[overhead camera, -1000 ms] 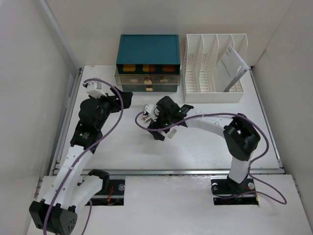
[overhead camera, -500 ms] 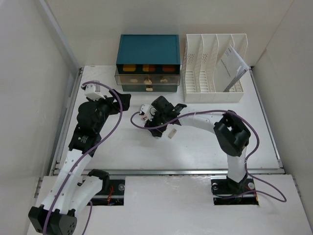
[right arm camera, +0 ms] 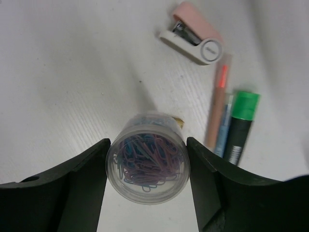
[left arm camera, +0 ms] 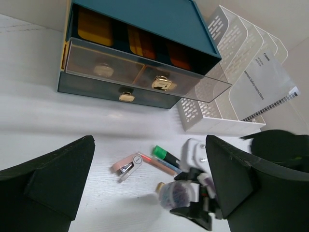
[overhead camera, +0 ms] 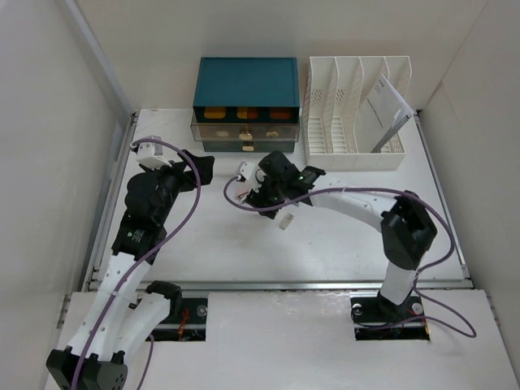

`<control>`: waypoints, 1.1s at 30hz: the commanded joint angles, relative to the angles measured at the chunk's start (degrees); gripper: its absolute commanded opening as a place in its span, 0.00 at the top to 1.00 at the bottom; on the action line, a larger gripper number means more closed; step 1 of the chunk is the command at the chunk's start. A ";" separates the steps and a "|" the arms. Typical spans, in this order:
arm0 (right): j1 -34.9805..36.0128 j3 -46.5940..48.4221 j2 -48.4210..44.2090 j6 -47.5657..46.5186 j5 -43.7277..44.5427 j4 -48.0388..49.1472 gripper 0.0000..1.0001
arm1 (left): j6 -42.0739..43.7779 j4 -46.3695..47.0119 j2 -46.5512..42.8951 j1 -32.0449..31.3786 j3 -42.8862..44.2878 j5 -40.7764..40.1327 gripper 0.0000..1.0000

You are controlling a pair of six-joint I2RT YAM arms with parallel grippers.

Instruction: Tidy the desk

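Bench (overhead camera: 349,244): white, long axis running left to right beneath both arms, metal rail along its near long edge. Right tool (right arm camera: 147,166) clamped on a clear jar of paper clips (right arm camera: 147,159), one finger touching each side. Just beyond that tool: pink stapler (right arm camera: 193,31), green marker (right arm camera: 241,125). Left tool (left arm camera: 149,179) spread wide, holding nothing; teal drawer box (left arm camera: 145,29) ahead of it.

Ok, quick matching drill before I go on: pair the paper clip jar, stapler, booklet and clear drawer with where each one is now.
Things: 1 paper clip jar; 2 stapler; 3 booklet; 4 clear drawer.
Places: A in the file rack; B between the right jaws; C pulled out of the teal box; D lying on the desk by the pens.
Pairs: 1-B, 2-D, 3-A, 4-C.
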 commanded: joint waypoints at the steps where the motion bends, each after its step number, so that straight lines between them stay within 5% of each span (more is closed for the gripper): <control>1: 0.09 4.41 -7.57 -2.28 4.90 -0.40 0.93 | 0.97 1.87 -1.37 0.08 -0.09 -0.96 0.01; 10: 0.09 17.41 -10.40 -5.71 16.40 -3.65 1.00 | 1.50 1.87 -1.37 0.08 -0.61 -0.96 0.01; 21: -2.80 38.23 -0.47 -5.63 28.80 -0.41 1.00 | 2.02 1.87 -1.90 0.08 -0.61 -0.96 0.01; 33: -10.28 57.58 13.93 -1.94 26.97 -4.80 1.00 | 2.03 1.87 -1.90 0.08 -0.61 -0.96 0.01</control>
